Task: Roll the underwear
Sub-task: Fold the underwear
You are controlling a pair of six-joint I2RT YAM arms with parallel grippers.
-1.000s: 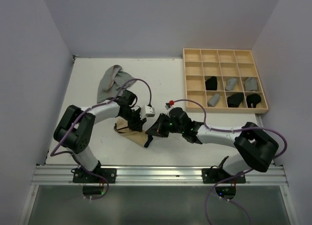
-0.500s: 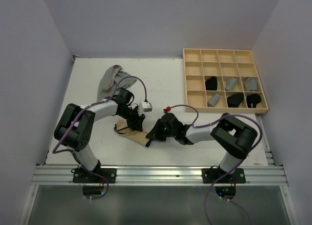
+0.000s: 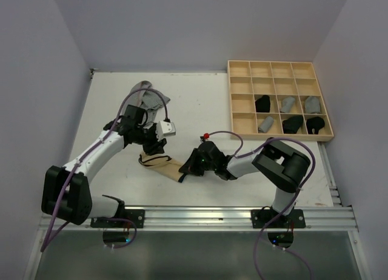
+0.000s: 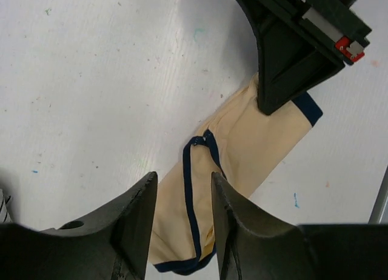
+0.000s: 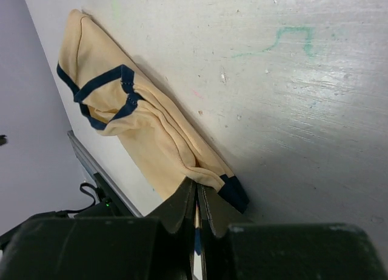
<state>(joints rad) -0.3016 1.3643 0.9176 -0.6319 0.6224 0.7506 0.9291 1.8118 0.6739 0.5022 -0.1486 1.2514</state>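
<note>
The tan underwear point(image 3: 165, 166) lies flat on the table point(image 3: 200, 92) as a long folded strip with dark blue trim, near the front edge and between the 2 arms. The right gripper point(image 3: 187, 170) is closed on its right end; the right wrist view shows both fingers point(image 5: 182, 204) pressed together on the hem just beside a dark trim corner. The left gripper point(image 3: 155, 143) hovers over the strip's left half, partly open and gripping nothing; in the left wrist view its 2 fingers point(image 4: 136, 219) stand apart with the cloth and a loop of trim lying on the table below and between them. A faint green pen mark point(image 5: 291, 37) on the table cannot be read as any letter.

A second ago the left gripper was down at the strip's middle with its arm folded close to the base. It has since lifted off and opened wider, and the arm is stretched out along the table. The right arm's elbow has swung in closer, while its gripper, already shut, has come down onto the strip's right end. More of the strip now shows.

The grey underwear point(image 3: 145, 98) sits crumpled at the far left, and 6 bundles point(image 3: 293, 123), 3 black and 3 grey, fill compartments of the wooden tray point(image 3: 280, 62) at the far right, all as before.
</note>
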